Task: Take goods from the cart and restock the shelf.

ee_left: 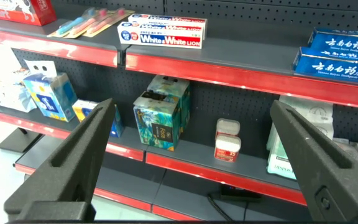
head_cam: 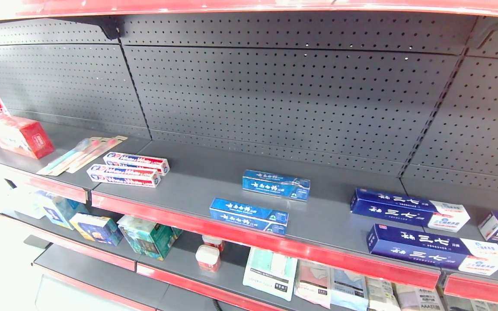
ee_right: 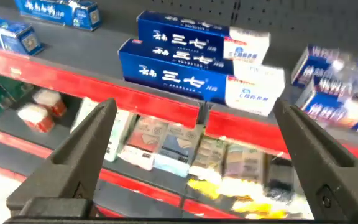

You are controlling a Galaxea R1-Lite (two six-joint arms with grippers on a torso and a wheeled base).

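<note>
Head view: few boxes (head_cam: 249,215) on shelf (head_cam: 205,172), wide gaps. Left gripper (ee_left: 191,106), right gripper (ee_right: 194,106) spread open, empty-handed. Likely most restocking left.

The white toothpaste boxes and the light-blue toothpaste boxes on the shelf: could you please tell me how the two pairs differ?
The white toothpaste boxes carry red and blue bands; the light-blue toothpaste boxes are mostly blue. The white pair lie close side by side; the light-blue pair lie apart, one at the front of the shelf, one farther back. Both pairs lie flat on the same shelf.
</note>
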